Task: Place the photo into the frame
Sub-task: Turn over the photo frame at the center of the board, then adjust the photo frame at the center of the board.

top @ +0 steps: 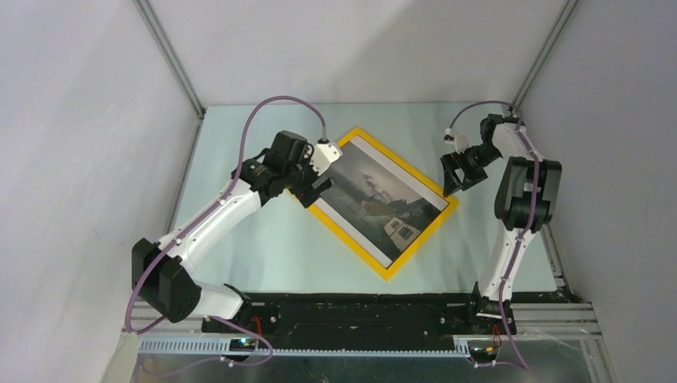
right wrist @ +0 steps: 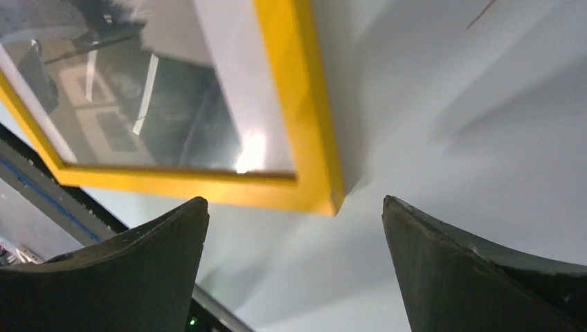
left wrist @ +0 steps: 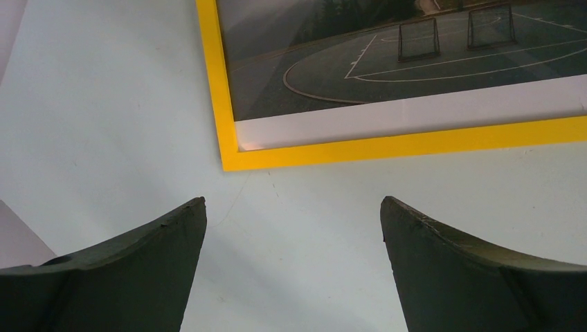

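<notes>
Dark curved fingers of the left gripper fill the bottom of the left wrist view. They are spread wide with only bare desk between them, holding nothing. Just ahead of them lies one corner of the large rectangular frame with thin yellow edges, flat on the pale green desk.

The right gripper is likewise spread wide and grips nothing. Another corner of the frame sits just beyond the gap between its fingers, apart from both, and glare shows on the surface inside the yellow edge.

From above, the frame lies turned like a diamond at the middle of the desk, slightly toward its near edge. The left gripper is over its left corner, and the right gripper is just beside its right corner. The grey misty landscape photo with white borders lies inside the yellow edges and fills the frame.
</notes>
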Controlling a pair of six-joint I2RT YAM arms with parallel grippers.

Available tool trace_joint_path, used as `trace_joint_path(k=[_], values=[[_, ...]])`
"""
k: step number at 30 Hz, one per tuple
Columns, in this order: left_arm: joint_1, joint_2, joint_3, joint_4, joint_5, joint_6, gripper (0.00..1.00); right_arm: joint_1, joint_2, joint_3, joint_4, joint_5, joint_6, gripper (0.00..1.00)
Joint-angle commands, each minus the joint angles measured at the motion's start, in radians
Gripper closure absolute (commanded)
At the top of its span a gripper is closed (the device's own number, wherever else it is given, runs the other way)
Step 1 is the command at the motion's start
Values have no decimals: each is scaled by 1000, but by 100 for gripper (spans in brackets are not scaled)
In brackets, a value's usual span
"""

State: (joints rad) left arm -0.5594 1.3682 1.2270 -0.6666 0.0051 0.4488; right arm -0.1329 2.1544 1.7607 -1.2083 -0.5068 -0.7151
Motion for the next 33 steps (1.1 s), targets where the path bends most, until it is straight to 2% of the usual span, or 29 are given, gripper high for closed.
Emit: trace_joint_path(k=[1, 4, 8, 17, 24, 28, 33], values=[[11, -35, 12, 31, -38, -26, 0, 10, -211, -176, 111, 67, 18, 1], [14, -51, -4, 42, -45, -28, 0, 23, -302, -318, 148, 89, 21, 1], [16, -64, -18, 53, -50, -32, 0, 41, -343, -427, 162, 91, 46, 1], [44, -28, -22, 75, -115, -80, 0, 85, -305, -500, 259, 118, 130, 1], [196, 189, 93, 59, -66, -185, 0, 116, -232, -460, 325, 154, 216, 1], [282, 355, 228, 19, 13, -281, 0, 105, -188, -389, 329, 153, 257, 1], [331, 532, 316, -5, 111, -397, 0, 73, -108, -254, 319, 116, 323, 1]])
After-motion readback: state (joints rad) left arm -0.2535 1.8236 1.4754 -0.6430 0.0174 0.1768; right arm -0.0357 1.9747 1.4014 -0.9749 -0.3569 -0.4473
